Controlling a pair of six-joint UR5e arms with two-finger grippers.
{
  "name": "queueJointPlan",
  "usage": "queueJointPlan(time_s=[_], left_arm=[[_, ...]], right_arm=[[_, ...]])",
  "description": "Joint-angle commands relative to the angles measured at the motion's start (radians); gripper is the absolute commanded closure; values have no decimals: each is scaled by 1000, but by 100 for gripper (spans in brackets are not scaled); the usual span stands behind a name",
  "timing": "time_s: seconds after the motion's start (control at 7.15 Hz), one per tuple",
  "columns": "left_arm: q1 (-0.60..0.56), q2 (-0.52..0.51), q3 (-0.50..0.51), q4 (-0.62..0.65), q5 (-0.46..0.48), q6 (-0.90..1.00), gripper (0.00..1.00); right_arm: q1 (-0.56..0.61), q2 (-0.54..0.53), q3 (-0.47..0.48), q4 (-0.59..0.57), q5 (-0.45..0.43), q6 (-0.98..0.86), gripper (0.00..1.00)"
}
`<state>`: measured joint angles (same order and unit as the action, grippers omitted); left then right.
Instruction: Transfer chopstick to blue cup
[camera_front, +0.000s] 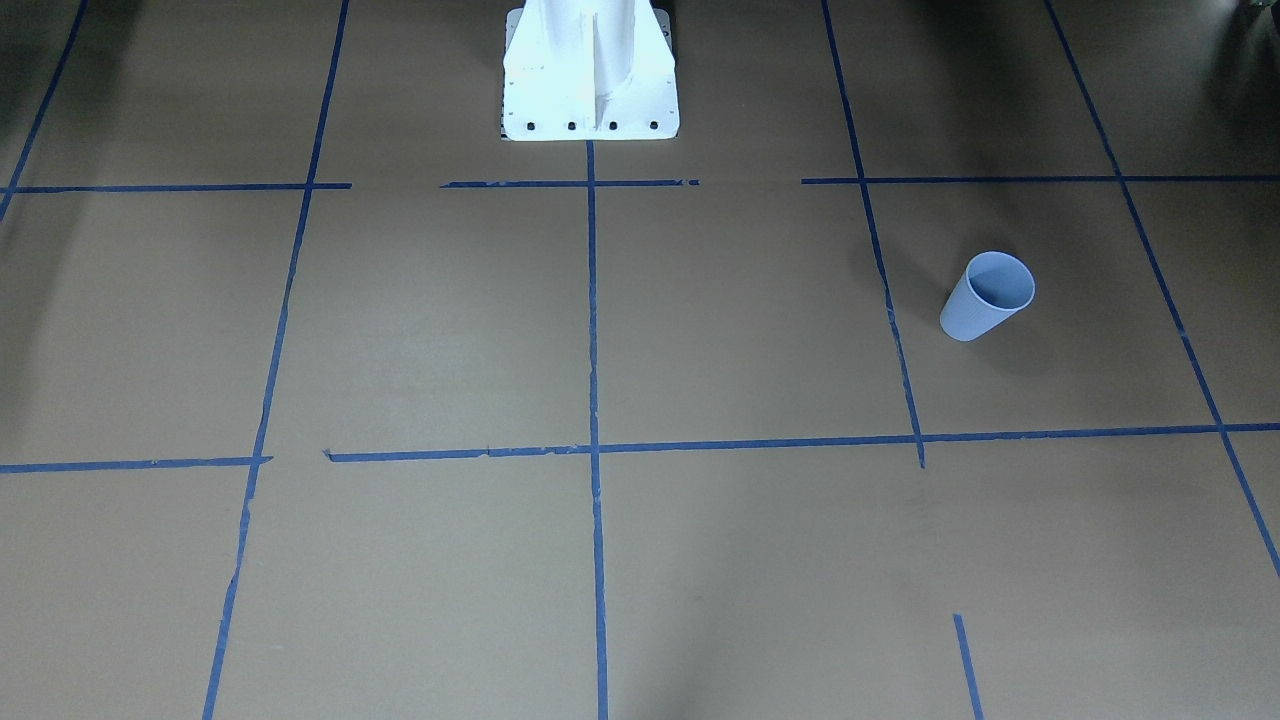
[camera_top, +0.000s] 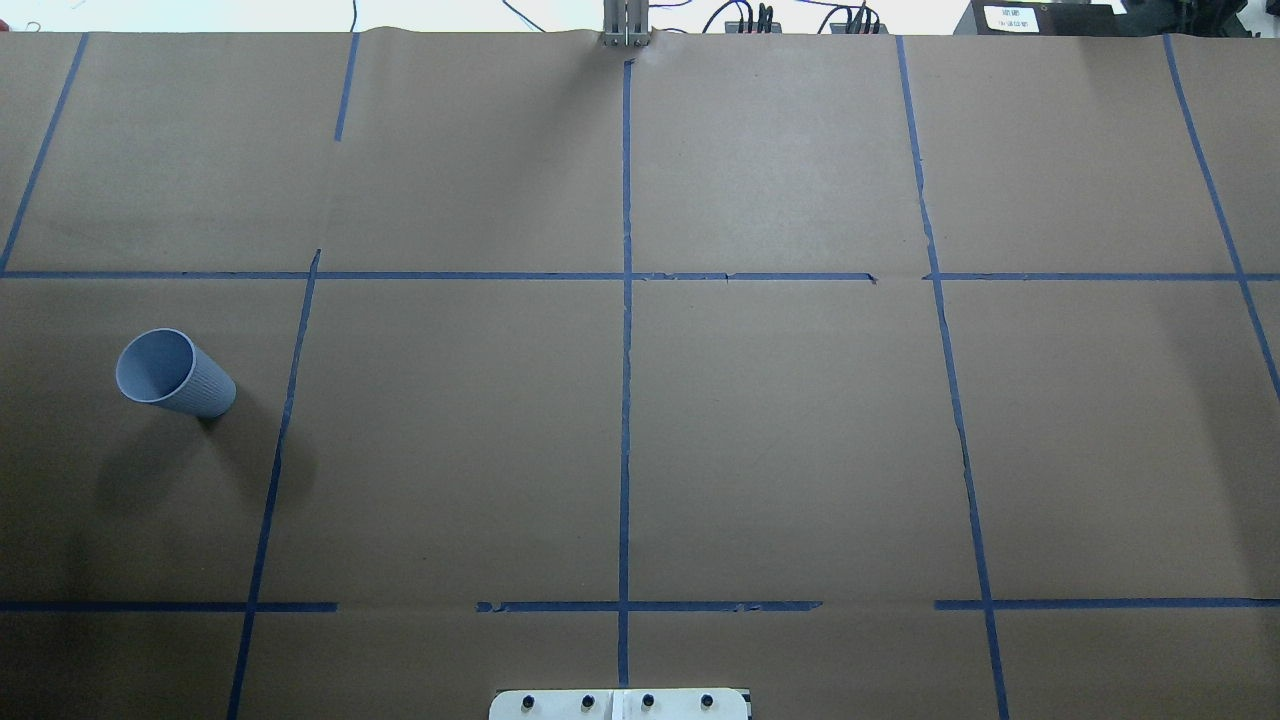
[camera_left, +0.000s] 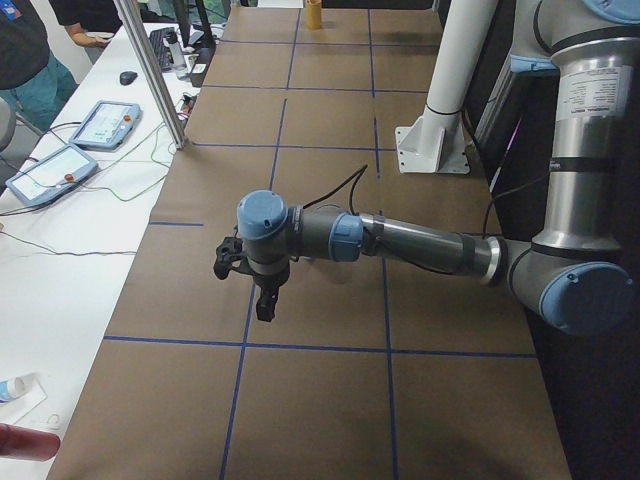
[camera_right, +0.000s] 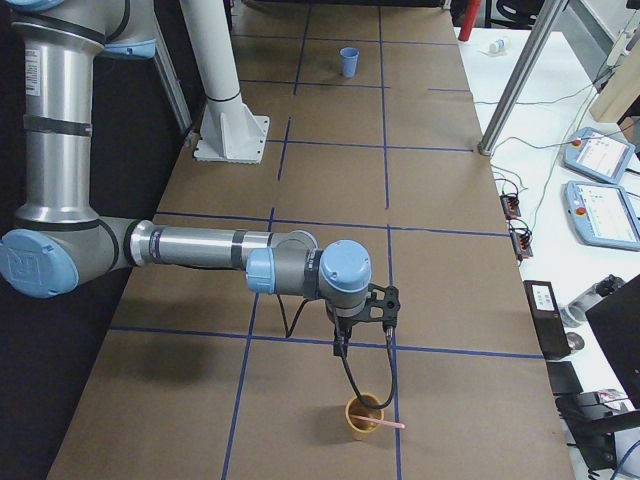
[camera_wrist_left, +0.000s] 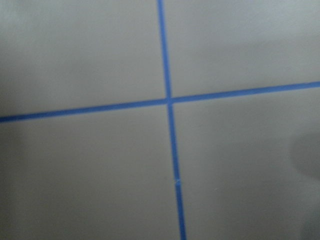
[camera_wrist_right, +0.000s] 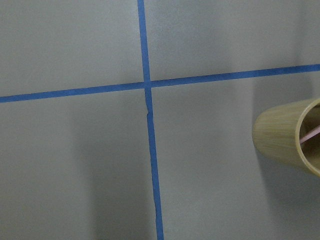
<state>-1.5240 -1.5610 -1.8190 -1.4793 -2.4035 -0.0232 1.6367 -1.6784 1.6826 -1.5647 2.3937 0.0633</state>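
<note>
One thin pink chopstick (camera_right: 392, 425) in tan cup (camera_right: 362, 418): likely light, stiff, slippery; pinch protruding end. Left end effector (camera_left: 264, 304), right end effector (camera_right: 339, 345): both open.

No legible text, label (camera_top: 1010, 17) on black box (camera_top: 1060, 20) too small, arm sticker (camera_left: 583, 95) blurred

A long table covered in brown paper (camera_top: 800, 450) is marked off into squares by strips of blue tape (camera_top: 625, 400). Alongside it, two grey-and-white touchscreen control pendants (camera_right: 600, 155) are laid on a white side bench (camera_right: 585, 110), beside a silver metal post (camera_right: 520, 75).
</note>
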Motion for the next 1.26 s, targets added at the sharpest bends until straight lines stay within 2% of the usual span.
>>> queueJointPlan(time_s=[0.0,0.28,0.42,0.56,0.7,1.12], left_arm=[[158,1,-107,-56,-29,-273,0],[290,13,-57,-288,-11,-511,0],[341,15,-13,-434,41,-637,0],[399,13,38,-511,70,-706,0],[435,9,52,-533,98,-728,0],[505,-16,75,-532,98,-732,0]], right_arm=[[-3,2,0,-1,4,0,0],[-5,31,-3,0,1,3,0],[-5,31,-7,0,-1,4,0],[-5,31,-7,0,-1,7,0],[-5,31,-7,0,-1,7,0],[-5,32,-9,0,-1,35,0]])
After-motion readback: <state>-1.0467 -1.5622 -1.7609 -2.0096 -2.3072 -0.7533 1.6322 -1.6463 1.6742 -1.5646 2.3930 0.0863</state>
